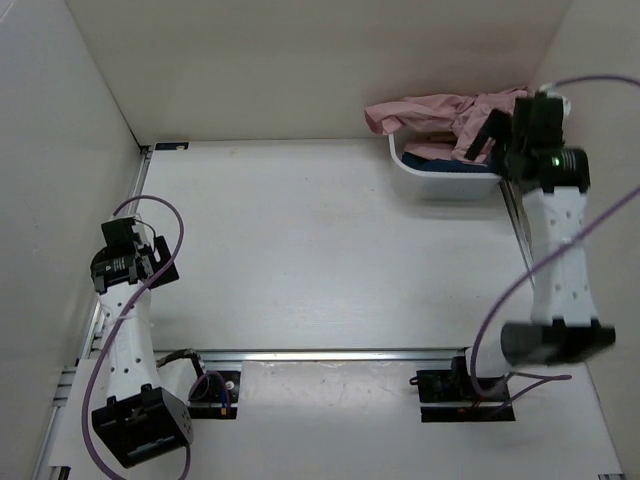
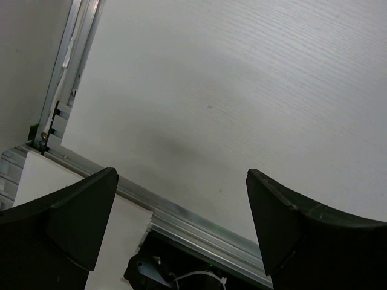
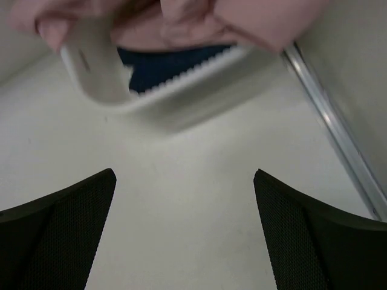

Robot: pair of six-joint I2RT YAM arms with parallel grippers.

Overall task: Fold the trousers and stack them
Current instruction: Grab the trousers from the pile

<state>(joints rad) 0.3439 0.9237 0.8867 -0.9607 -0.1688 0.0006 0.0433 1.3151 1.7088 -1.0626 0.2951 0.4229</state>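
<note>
The dusty-pink, thin soft-fabric trousers (image 1: 430,110) lie crumpled in a heap on top of a white rectangular plastic basket (image 1: 440,185) at the far right corner of the white table (image 1: 300,250), spilling over its far and left rim. Under them, inside the basket, a dark navy-blue fabric garment (image 3: 163,63) shows. The right gripper (image 3: 184,176) hovers just beside the basket's near right end, its two black fingers spread wide with nothing between them but bare tabletop; it touches neither the trousers nor the basket. The left gripper (image 2: 181,178) hangs over the table's left side, well apart from the trousers, its fingers likewise spread wide and empty
</note>
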